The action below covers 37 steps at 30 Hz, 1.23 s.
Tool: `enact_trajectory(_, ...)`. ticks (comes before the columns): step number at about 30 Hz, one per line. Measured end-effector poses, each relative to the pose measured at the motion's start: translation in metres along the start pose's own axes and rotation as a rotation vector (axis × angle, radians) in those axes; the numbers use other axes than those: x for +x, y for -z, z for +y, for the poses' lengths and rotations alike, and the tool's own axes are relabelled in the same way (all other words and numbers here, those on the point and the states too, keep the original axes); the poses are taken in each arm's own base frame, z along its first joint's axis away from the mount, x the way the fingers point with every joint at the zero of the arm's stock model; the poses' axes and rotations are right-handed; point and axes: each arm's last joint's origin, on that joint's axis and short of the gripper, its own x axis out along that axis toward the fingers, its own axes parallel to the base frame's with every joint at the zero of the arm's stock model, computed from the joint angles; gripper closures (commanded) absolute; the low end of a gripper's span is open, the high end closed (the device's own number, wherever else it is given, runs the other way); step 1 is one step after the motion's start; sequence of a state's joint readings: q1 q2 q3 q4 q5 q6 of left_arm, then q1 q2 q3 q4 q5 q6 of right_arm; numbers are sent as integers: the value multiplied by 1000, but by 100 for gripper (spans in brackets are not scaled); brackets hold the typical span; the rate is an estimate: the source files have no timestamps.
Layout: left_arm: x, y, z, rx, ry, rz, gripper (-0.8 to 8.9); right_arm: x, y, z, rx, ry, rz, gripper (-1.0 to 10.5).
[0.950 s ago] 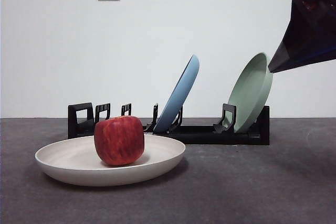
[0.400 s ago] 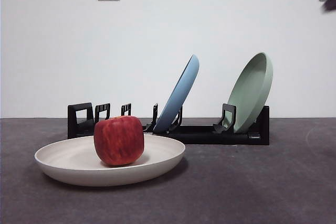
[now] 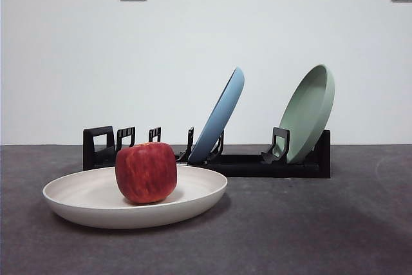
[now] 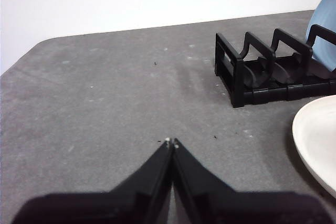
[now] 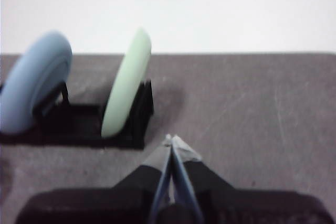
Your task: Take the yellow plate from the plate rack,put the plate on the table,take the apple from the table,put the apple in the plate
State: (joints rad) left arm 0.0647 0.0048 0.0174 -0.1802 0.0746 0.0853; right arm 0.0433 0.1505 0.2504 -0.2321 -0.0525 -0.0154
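Apple [image 3: 146, 172]: red, blocky, resting in the yellow plate [image 3: 84, 196], slightly left of the plate's centre in the front view. The plate lies flat on the table [image 3: 309, 223], just in front of the rack [image 3: 251, 164], near the rack's squarish loop end.

Rack: long, black, lying across the table behind the plate. Its prongs near the loop end stand bare. Farther along, a blue plate [image 3: 222, 115] leans on edge between prongs; at the far end a green plate [image 3: 310, 113] leans likewise. Both tilt the same way and stand well apart from each other.

Left gripper [image 4: 171, 142]: jaws pressed together, tips meeting, holding nothing; it hangs over bare table beside the rack's loop end, with the yellow plate's rim [image 4: 315, 140] at the edge of its view.

Right gripper [image 5: 170, 141]: jaws closed tip to tip, empty, above the table near the green-plate end of the rack; its view is blurred.

Neither arm appears in the front view.
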Motion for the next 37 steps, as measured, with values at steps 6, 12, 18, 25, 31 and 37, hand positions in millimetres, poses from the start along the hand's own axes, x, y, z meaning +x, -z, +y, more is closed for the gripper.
enact_trajectory(6, 0, 0, 0, 0, 0, 0, 816, 9, 38, 1, 12, -10, 10, 946)
enact_trajectory(12, 0, 0, 0, 0, 0, 0, 817, 9, 49, 2, 22, -23, -9, 946)
enact_trajectory(18, 0, 0, 0, 0, 0, 0, 817, 11, 57, 2, 33, -23, -2, 946)
enact_trajectory(25, 0, 0, 0, 0, 0, 0, 817, 11, 61, 3, 65, -22, 31, 946)
enact_trajectory(31, 0, 0, 0, 0, 0, 0, 817, 11, 61, 2, 98, -18, 40, 946)
enact_trajectory(37, 0, 0, 0, 0, 0, 0, 817, 11, 61, 2, 104, -18, 40, 946)
